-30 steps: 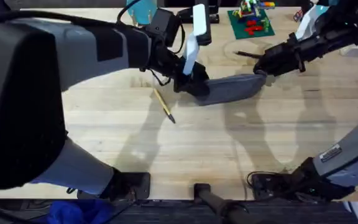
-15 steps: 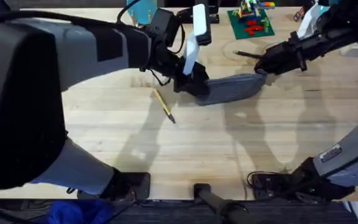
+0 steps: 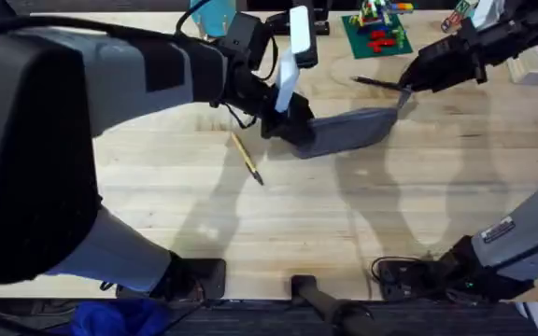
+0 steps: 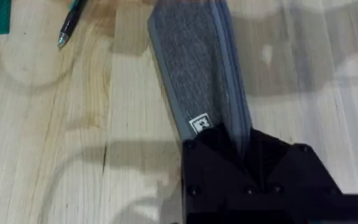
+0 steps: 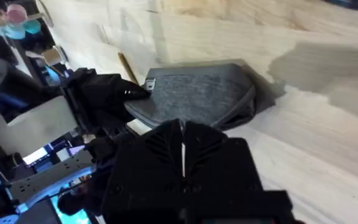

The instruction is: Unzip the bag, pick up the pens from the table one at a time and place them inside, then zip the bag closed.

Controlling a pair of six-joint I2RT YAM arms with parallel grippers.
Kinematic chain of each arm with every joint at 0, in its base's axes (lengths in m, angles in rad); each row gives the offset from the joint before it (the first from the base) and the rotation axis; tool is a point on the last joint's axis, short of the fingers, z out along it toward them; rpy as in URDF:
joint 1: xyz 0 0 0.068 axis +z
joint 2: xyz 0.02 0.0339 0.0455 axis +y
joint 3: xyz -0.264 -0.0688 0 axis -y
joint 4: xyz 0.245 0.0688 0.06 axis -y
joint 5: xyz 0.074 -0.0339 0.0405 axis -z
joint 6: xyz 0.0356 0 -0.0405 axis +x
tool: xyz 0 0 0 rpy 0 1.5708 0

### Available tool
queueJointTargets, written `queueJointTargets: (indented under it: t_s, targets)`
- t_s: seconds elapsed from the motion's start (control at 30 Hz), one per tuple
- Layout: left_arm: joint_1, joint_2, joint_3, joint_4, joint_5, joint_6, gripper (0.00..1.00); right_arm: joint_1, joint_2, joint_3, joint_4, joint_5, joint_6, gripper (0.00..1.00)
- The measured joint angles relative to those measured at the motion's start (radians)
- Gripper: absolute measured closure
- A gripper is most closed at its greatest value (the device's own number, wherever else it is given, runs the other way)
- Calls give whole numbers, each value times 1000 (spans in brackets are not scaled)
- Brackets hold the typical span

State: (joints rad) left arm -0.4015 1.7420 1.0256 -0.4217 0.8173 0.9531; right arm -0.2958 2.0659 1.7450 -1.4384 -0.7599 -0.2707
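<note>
— Where does the bag (image 3: 348, 131) lie for you?

— Across the middle of the worktop (image 3: 344, 215), toward the far side, its long axis running left to right. Your left claw (image 3: 292, 126) is clamped on the bag's left end; the left wrist view shows the black fingers pinching the fabric just by the small white tag (image 4: 199, 124).

— And the right claw?

— Your right claw (image 3: 417, 79) sits just past the bag's right end, up and a little farther out. A thin tab runs from it toward that corner, which reads as the zipper pull, but though its fingers are shut, I cannot tell whether they truly grip it.

— Which way should the pull travel?

— My judgement: along the long axis, from the right end toward the left claw, which braces the other end. Keep your stroke in line with the bag.

— The pens?

— The yellow-tan pen (image 3: 247, 158) lies left and nearer, just beside the left claw's arm. The black pen (image 3: 374, 83) lies far of the bag, near the right claw, so the right arm is the closer one to it.
</note>
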Motion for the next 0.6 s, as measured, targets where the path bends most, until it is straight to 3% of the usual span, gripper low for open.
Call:
queueJointTargets:
  t_s: [0.6]
  targets:
    - [0,0,0,0,0,0,958,32,0,30,-40,8,-26,969]
